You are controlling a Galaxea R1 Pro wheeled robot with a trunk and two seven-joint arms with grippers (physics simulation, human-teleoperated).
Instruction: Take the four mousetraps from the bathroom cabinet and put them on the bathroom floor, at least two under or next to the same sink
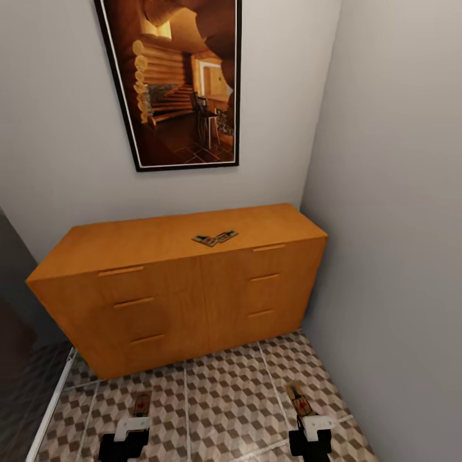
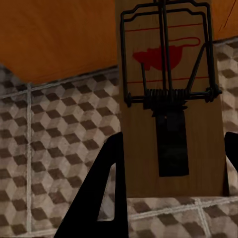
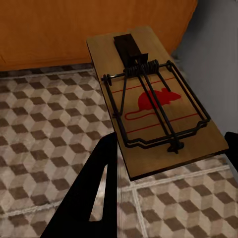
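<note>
Mousetraps (image 1: 215,238) on cabinet (image 1: 160,237) — cube-patterned bathroom floor (image 1: 224,404), grey walls (image 1: 385,192).

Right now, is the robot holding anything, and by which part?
Yes: each gripper holds one mousetrap by an end of its wooden board, the left gripper one mousetrap, the right gripper another.

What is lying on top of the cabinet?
On the cabinet top lie mousetraps, close together near its front edge. They look like two, but they are too small to count surely. The drawers are shut, so their contents are hidden.
</note>
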